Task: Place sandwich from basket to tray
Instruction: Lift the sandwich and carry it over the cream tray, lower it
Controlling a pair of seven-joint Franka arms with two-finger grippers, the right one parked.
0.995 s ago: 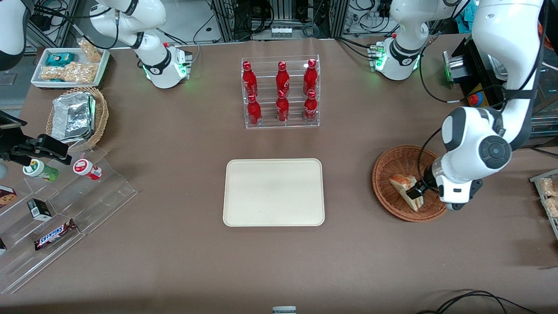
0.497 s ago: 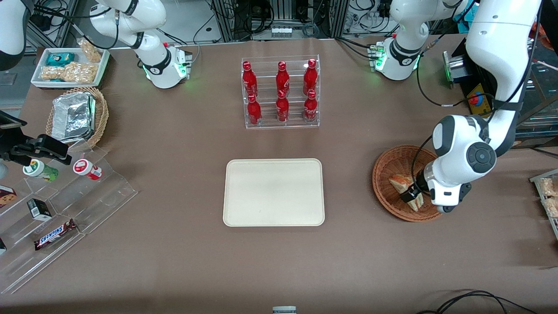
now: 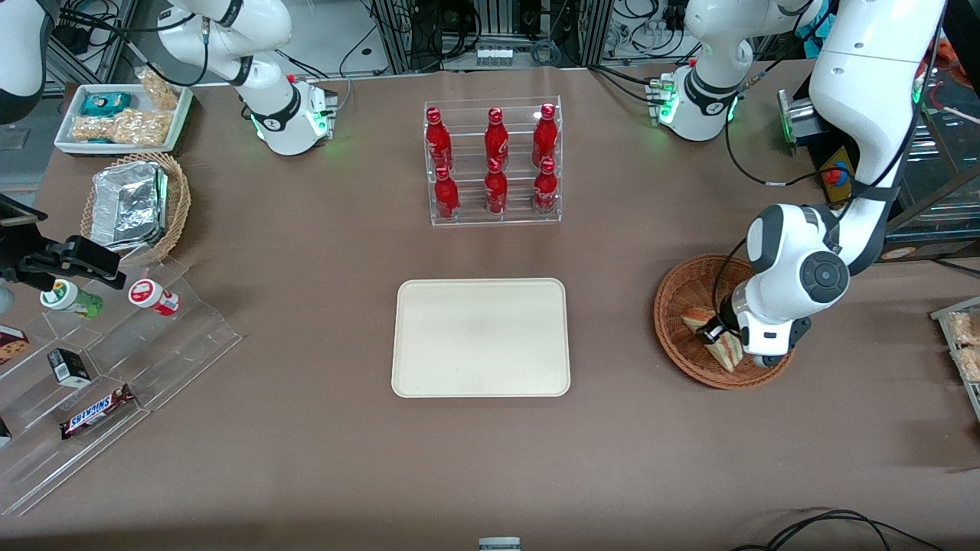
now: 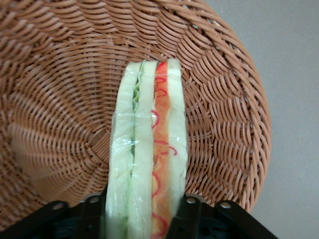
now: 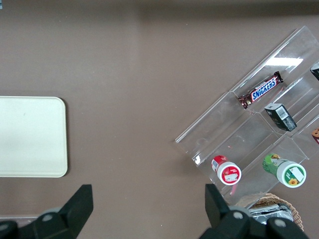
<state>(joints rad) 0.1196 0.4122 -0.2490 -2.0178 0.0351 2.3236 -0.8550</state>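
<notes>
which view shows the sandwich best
The left wrist view: the sandwich fills it, layers clear, the hand straddling it in the basket. The front view shows it small, partly hidden by the arm. The right wrist view misses it.

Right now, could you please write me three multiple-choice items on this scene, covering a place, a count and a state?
1. Where is the sandwich?
A. on the tray
B. in the basket
C. on the bare table

2. How many red bottles stand in the clear rack?
A. four
B. six
C. eight

3. How do the gripper's jaws stand?
A. either side of the sandwich
B. wide above the tray
C. shut on a bottle

Key: 1 B, it lies in the basket; 2 B, the red bottles form two rows of three; 3 A, the gripper brackets the sandwich, while the tray is bare.
</notes>
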